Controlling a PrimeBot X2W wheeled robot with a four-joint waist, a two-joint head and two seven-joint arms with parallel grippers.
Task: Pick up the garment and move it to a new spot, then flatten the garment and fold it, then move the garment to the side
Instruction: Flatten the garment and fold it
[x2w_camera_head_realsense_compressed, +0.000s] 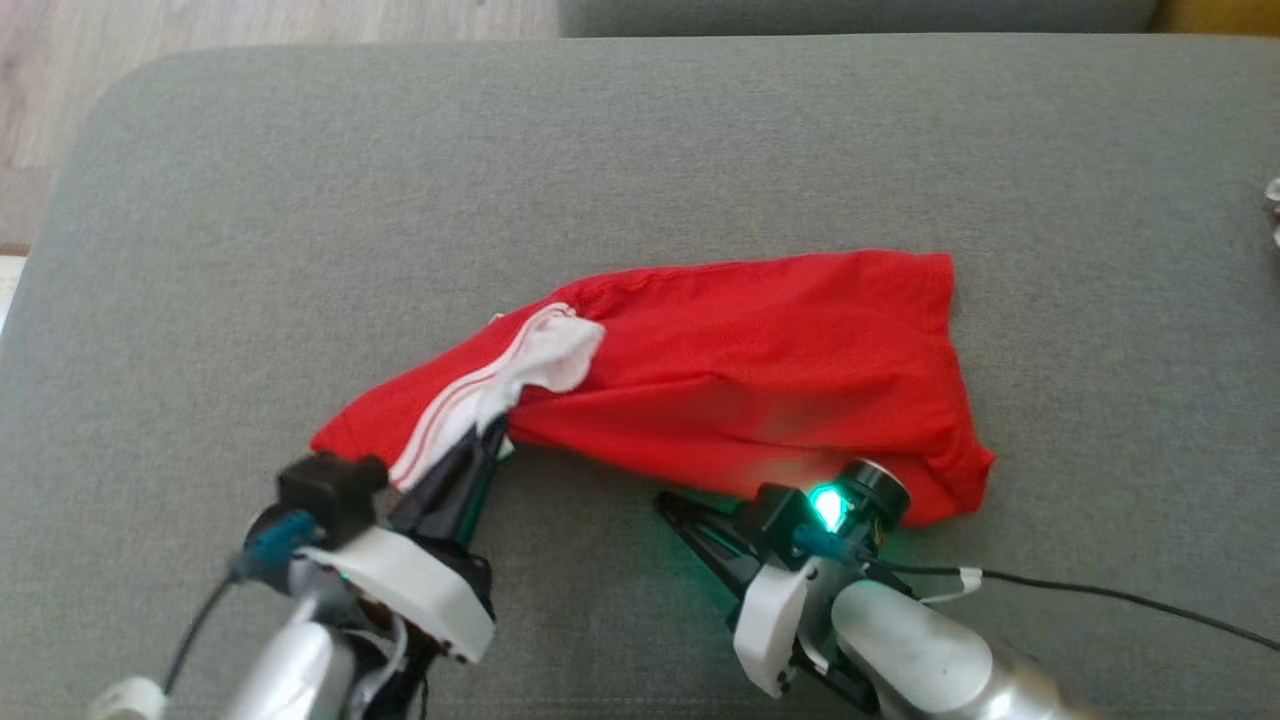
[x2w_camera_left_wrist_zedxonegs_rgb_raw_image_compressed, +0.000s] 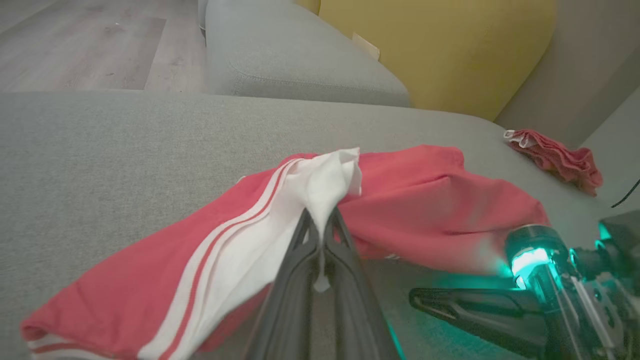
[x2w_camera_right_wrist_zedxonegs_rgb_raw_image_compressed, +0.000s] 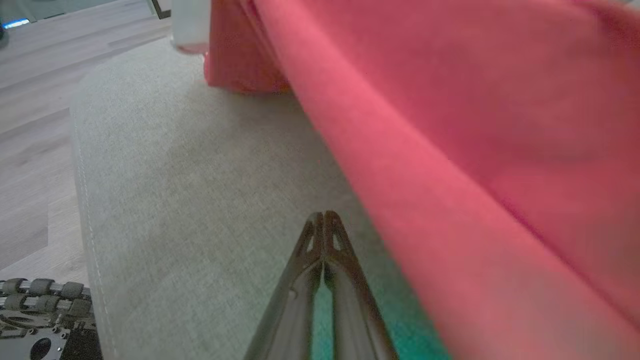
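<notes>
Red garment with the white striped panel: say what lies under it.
Grey fabric cushion shows all around the red garment, which rests on it. The left gripper pinches its white panel. Anything beneath the cloth is covered.

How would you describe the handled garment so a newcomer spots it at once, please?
On the big grey cushion, look at the near middle. The garment is broad and bright red, its white striped panel pinched by the left gripper; the other reddish cloth is small, crumpled, at the edge.

Soft daylight; a teal glow tints the blurred garment.
</notes>
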